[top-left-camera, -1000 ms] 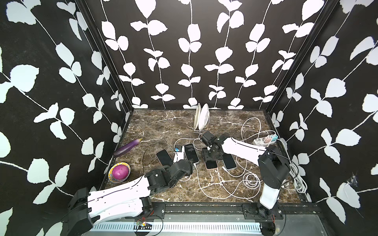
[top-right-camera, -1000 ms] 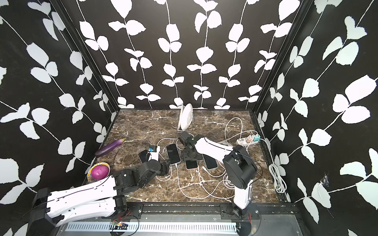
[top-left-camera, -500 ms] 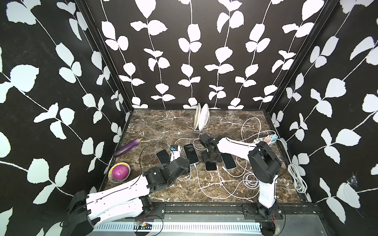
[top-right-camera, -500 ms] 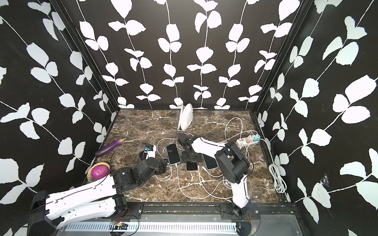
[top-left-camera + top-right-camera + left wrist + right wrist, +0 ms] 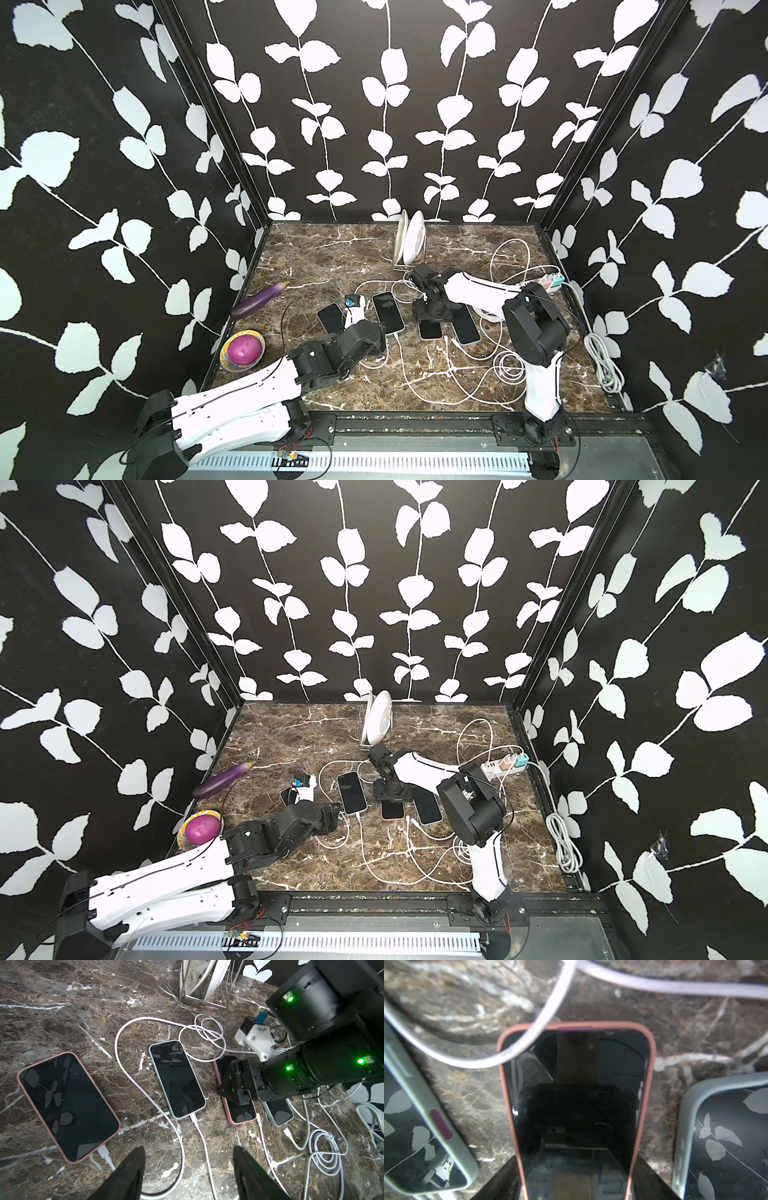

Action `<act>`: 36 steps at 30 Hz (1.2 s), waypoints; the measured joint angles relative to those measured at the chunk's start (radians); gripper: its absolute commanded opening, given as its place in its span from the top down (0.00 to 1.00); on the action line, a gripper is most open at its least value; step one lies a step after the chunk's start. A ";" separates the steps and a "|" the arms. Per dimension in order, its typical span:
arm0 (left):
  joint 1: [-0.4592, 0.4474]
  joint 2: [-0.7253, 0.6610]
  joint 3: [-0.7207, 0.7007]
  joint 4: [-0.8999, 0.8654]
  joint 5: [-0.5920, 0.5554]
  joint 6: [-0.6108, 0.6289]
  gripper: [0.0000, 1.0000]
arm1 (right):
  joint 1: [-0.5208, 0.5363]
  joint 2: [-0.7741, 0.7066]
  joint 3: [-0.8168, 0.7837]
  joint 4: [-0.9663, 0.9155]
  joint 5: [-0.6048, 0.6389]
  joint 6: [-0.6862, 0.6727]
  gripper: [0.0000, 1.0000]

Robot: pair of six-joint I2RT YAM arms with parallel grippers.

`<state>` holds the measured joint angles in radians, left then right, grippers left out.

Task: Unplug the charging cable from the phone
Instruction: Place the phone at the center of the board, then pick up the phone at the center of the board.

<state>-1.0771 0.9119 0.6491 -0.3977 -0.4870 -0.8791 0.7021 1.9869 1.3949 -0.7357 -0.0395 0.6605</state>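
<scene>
My left gripper (image 5: 188, 1151) hovers wide open and empty over the white charging cable (image 5: 193, 1118) plugged into the mint-cased phone (image 5: 176, 1078). Beside it, my right gripper (image 5: 577, 1163) straddles the pink-cased phone (image 5: 575, 1084); gripping or not, I cannot tell.

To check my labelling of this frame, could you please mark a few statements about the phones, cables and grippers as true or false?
1. The plates stand upright in a wire rack. True.
2. The right gripper is shut on a cable. False: its jaws straddle the small pink-cased phone, with no cable between them.
3. A white cable is plugged into the pale green-cased phone. True.
4. The left gripper holds a plug. False: its jaws are open and empty.
5. The eggplant lies in the bowl. False: it lies on the table, apart from the bowl.
</scene>
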 measured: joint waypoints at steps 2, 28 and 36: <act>0.000 0.000 -0.002 0.000 0.000 0.000 0.31 | 0.002 -0.002 0.000 -0.003 0.000 -0.010 0.07; 0.000 -0.118 -0.063 -0.089 -0.052 -0.086 0.28 | 0.208 0.163 0.383 -0.089 0.065 -0.119 0.00; 0.000 -0.117 -0.078 -0.091 -0.056 -0.098 0.28 | 0.206 0.217 0.431 -0.098 0.084 -0.118 0.00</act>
<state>-1.0771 0.7948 0.5709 -0.4885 -0.5426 -0.9768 0.9077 2.2044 1.8256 -0.8333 0.0448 0.5426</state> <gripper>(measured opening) 0.716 0.995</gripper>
